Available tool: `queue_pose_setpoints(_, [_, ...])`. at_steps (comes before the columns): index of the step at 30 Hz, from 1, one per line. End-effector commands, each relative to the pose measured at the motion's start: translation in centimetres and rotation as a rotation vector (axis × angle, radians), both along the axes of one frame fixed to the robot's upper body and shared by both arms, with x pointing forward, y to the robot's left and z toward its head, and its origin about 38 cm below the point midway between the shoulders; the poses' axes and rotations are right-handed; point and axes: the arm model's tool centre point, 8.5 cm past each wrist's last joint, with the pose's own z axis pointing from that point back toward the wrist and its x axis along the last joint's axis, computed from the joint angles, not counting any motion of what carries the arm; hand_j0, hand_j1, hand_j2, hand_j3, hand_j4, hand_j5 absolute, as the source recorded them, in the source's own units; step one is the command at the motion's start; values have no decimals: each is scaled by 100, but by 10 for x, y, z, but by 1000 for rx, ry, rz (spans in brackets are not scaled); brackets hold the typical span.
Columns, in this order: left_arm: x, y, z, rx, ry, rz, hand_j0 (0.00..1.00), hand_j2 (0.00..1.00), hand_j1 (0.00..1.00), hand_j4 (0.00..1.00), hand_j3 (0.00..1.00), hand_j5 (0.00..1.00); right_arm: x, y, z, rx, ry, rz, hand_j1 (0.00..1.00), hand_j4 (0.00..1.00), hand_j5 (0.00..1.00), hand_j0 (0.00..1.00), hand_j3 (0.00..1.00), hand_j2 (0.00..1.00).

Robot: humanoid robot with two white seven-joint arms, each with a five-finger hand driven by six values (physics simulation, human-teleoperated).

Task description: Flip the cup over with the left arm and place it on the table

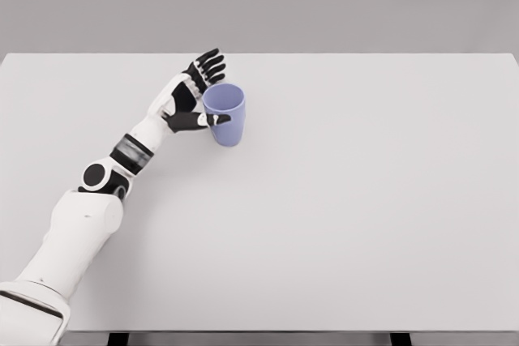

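A lavender-blue cup [226, 119] stands upright on the white table [365, 200], left of the middle and toward the back, with its open mouth facing up. My left hand [206, 91] is beside the cup on its left. Its black fingers [208, 66] are spread out behind and above the rim and do not wrap the cup. The thumb lies across the cup's near side and touches its wall. The white left arm comes in from the lower left corner. The right arm is not visible.
The table's far edge runs just behind the hand, against a grey wall. Nothing else lies on the table.
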Motion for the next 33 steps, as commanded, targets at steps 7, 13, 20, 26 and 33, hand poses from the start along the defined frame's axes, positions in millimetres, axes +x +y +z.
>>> queue_pose_setpoints(7, [-4,12,10,1,-65,10,100,100,100,100,100,100,0,0,0,0,-1,0,100,100,100,100,100,100])
queue_pose_setpoints(13, [-12,24,18,16,-126,12,100,100,100,100,100,100,0,0,0,0,-1,0,100,100,100,100,100,100])
queue_pose_setpoints(20, [-5,100,47,200,-169,71,100,100,100,100,100,100,0,0,0,0,-1,0,100,100,100,100,100,100])
queue_pose_setpoints(26, [15,194,161,952,-344,37,100,100,100,100,100,100,0,0,0,0,-1,0,100,100,100,100,100,100])
queue_pose_setpoints(33, [-2,207,190,1204,-417,-76,100,100,100,100,100,100,0,0,0,0,-1,0,100,100,100,100,100,100])
